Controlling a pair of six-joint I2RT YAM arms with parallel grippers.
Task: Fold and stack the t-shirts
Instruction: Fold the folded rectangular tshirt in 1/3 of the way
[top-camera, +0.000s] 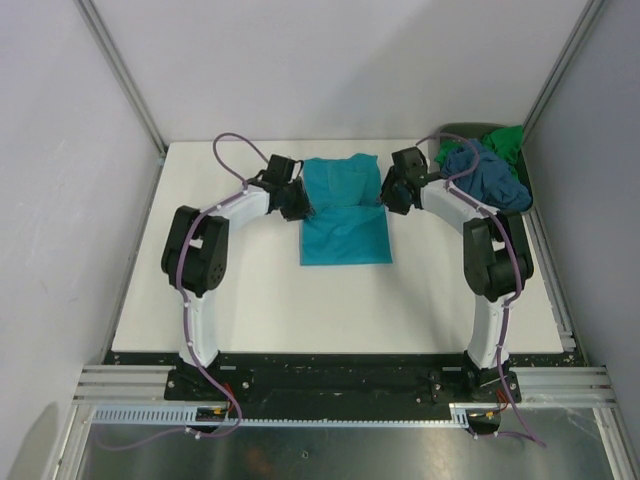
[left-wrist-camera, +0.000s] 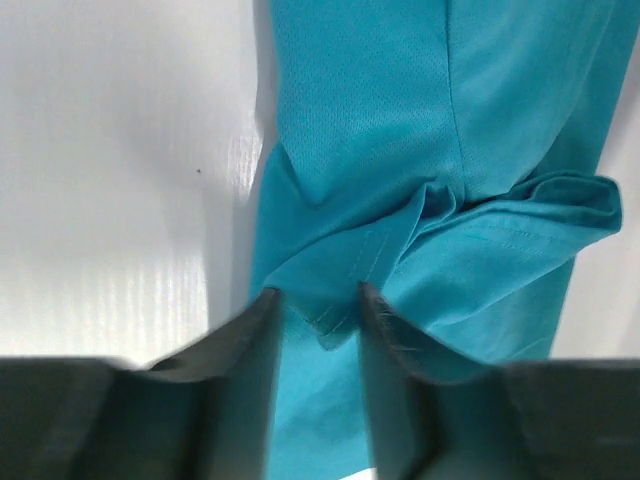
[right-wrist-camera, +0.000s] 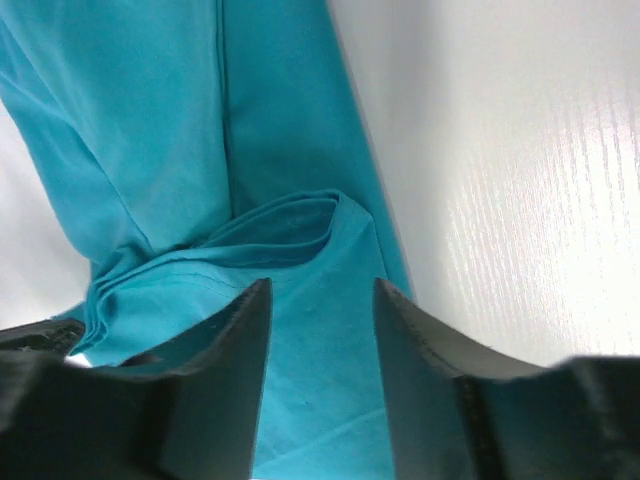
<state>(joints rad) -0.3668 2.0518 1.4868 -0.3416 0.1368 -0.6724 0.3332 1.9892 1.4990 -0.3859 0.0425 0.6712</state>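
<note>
- The teal short-sleeved cloth t-shirt (top-camera: 345, 215) lies partly folded in the middle of the white table (top-camera: 250, 300), between your arms.
- Your left gripper (left-wrist-camera: 315, 295) has its jaws narrowly parted around a bunched hem. Your right gripper (right-wrist-camera: 320, 285) gapes wider. Neither clamps cloth.
- Lift both straight up so no fold drags, then flatten the bunched edges.

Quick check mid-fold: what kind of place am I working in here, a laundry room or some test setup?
Most likely a lab test cell, not a laundry: a white table walled by plain panels on aluminium framing, two arms bolted at its near edge, one teal t-shirt laid out.
</note>
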